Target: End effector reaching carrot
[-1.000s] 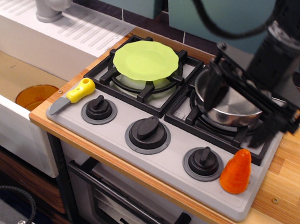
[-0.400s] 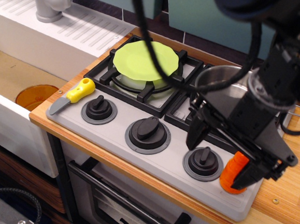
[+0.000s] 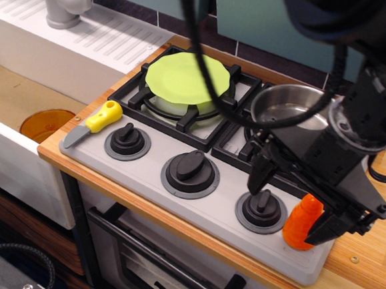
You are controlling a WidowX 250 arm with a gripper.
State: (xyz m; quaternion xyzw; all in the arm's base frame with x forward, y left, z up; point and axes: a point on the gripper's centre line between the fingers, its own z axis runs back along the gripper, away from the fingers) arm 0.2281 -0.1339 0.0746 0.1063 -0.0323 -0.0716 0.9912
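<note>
At the lower right of the frame, our end effector (image 3: 288, 207) hangs spread wide, holding nothing. The carrot (image 3: 302, 223) stands upright on the stove's front corner, between the fingers, nearer the right one.

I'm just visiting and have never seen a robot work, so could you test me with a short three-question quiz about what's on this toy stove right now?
1. True or false: the gripper has its two fingers spread to either side of the carrot.
2. What lies on the back-left burner? A) silver pot B) green plate C) toy knife
3. Fill in: the carrot stands just right of the rightmost ____.

Key:
1. True; the fingers are open.
2. B, the green plate; the silver pot is on the back-right burner, the toy knife at the stove's left edge.
3. knob.
</note>
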